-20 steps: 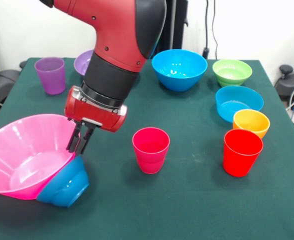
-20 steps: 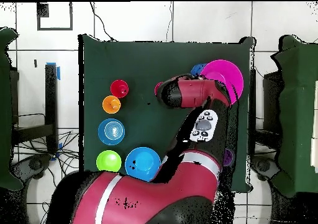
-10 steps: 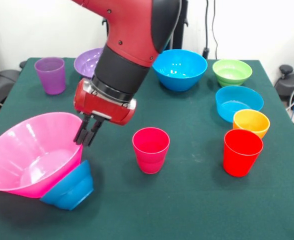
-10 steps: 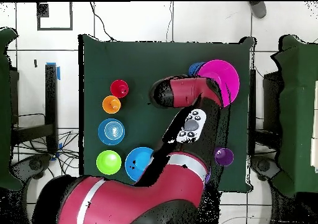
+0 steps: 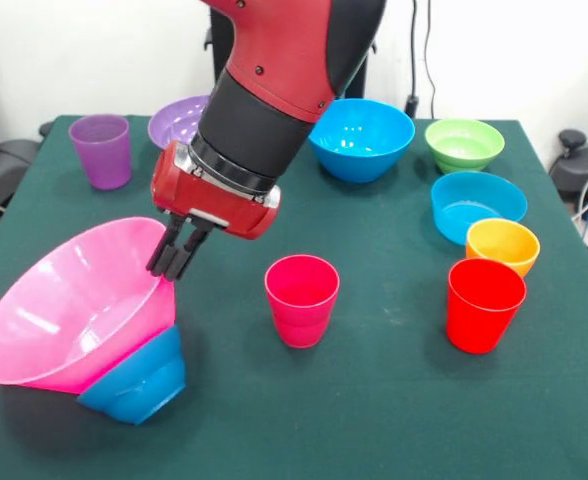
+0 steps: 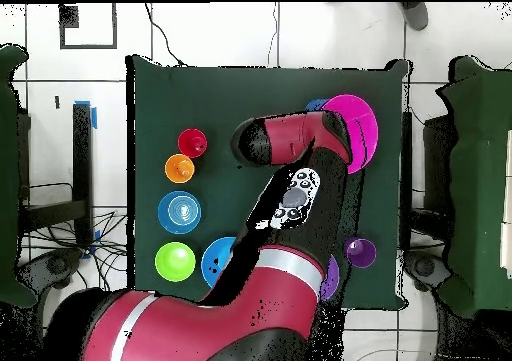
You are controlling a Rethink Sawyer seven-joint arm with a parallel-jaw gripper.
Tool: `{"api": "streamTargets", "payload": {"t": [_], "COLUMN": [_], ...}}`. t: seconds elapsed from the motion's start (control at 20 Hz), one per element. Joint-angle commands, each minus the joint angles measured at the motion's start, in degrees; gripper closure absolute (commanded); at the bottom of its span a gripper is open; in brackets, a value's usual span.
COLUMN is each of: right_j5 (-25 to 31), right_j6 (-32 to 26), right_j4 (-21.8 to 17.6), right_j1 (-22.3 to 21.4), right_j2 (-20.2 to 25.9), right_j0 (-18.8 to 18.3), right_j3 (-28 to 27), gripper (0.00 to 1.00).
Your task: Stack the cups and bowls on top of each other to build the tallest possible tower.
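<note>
End effector (image 5: pixel 172 262) sits at the right rim of the huge pink bowl (image 5: pixel 69 310), fingers drawn together and pinching the thin wall just below the lip. That bowl is tipped steeply, mouth facing up and toward the camera's left, its underside propped on the small dark blue bowl (image 5: pixel 134 375) lying on its side on the table (image 5: pixel 374 400). Overhead view shows the pink bowl (image 6: pixel 355 127) at the table's far right corner, partly under the arm.

Handling judgement: glossy thin plastic, light, fairly stiff but the rim probably flexes under a pinch; slick surface, so a one-sided rim grip may let it swing or slip. Rim is the only workable hold on a bowl this wide.

Against the frame a second earlier: the end effector has risen and shifted toward the camera's right, the pink bowl has tilted somewhat steeper, and the blue bowl beneath has rolled slightly. Magenta-pink cup (image 5: pixel 302 300), red cup (image 5: pixel 485 304) and purple cup (image 5: pixel 101 149) are unchanged.
</note>
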Motion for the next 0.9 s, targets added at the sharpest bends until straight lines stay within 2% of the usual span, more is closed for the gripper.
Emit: {"api": "streamTargets", "payload": {"t": [0.05, 0.65, 0.9], "right_j5": [7.59, 4.61, 4.75], "right_j6": [-8.72, -5.34, -6.24], "right_j4": [-4.9, -9.24, -10.74], "right_j1": [-0.84, -1.35, -1.25], "right_j2": [4.05, 1.53, 1.06], "right_j0": [1.06, 2.21, 2.74], "right_j3": [-4.6, -6.84, -7.89], "gripper": [1.0, 1.0, 1.0]}}
